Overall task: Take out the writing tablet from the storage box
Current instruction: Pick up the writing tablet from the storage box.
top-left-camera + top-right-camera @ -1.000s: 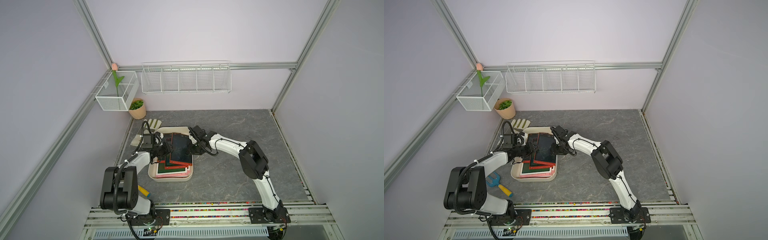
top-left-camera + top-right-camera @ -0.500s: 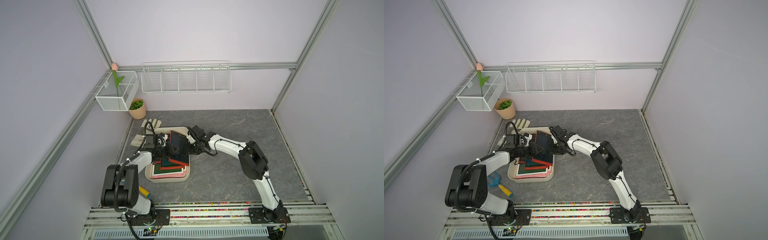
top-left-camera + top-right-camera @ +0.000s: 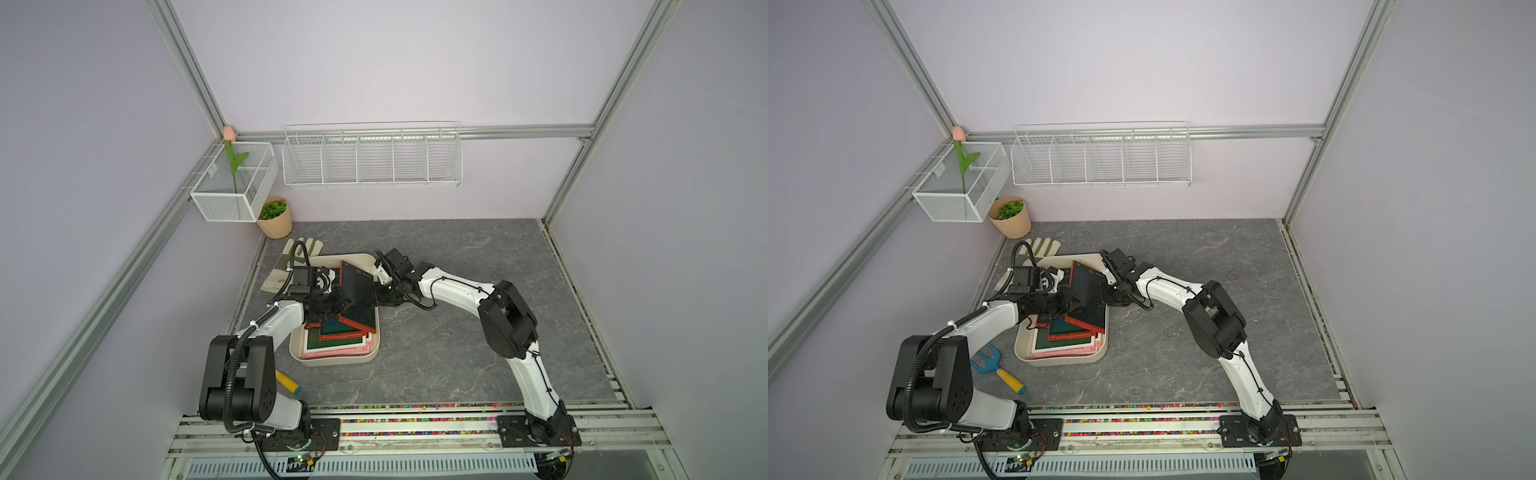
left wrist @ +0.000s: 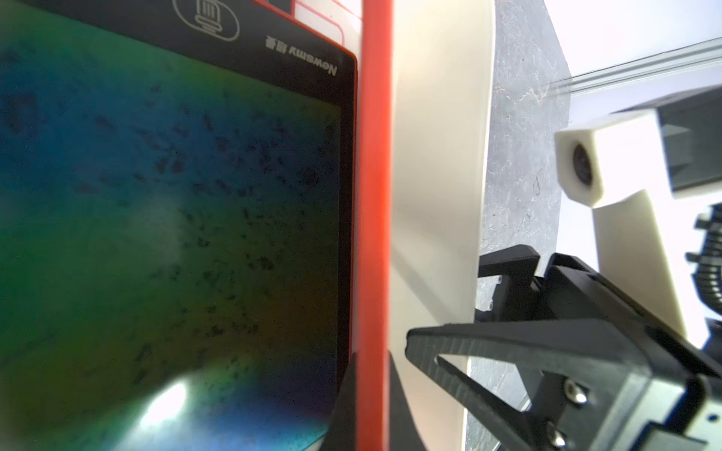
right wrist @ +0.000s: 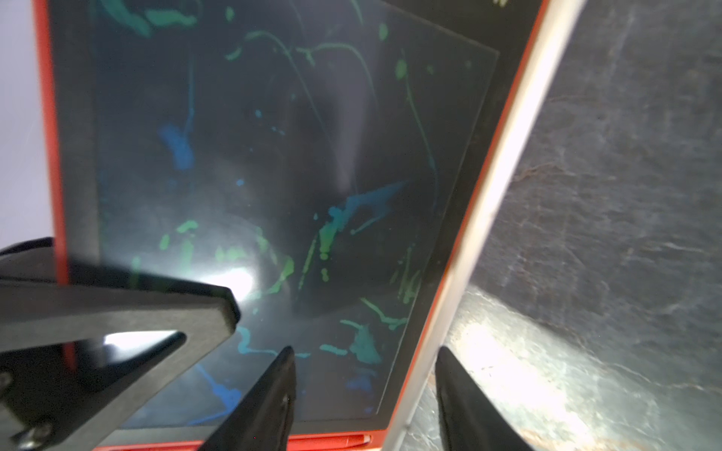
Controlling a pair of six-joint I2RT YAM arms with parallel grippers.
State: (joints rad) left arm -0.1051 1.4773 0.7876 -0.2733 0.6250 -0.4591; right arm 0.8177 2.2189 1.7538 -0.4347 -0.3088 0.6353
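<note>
Since both arms crowd in on it, you only get part of the red-framed writing tablet (image 3: 356, 291) in both top views. It's tipped up at a slant over the storage box (image 3: 332, 360), with its near end low by the stack of other tablets (image 3: 336, 338) lying in there, and the spot where they meet is hidden. The left wrist view is mostly blurry green-blue screen, and the right wrist view is soft too. The left gripper (image 4: 369, 394) is clamped tight on the tablet's red edge, one finger each side. The right gripper (image 5: 363, 375) has its jaws apart, straddling the opposite edge and the box rim, and I can't tell whether either finger actually touches. The box sits on a grey marbled table (image 3: 457, 353), toward the left side. A pale glove (image 3: 291, 259) lies just behind it, a potted plant (image 3: 274, 216) sits in the back-left corner, and a garden fork (image 3: 996, 368) lies by the left arm's base, half hidden. The walls are lilac, with a wire rack (image 3: 372, 160) and a mesh basket (image 3: 232, 189) holding a tulip (image 3: 229, 134).
</note>
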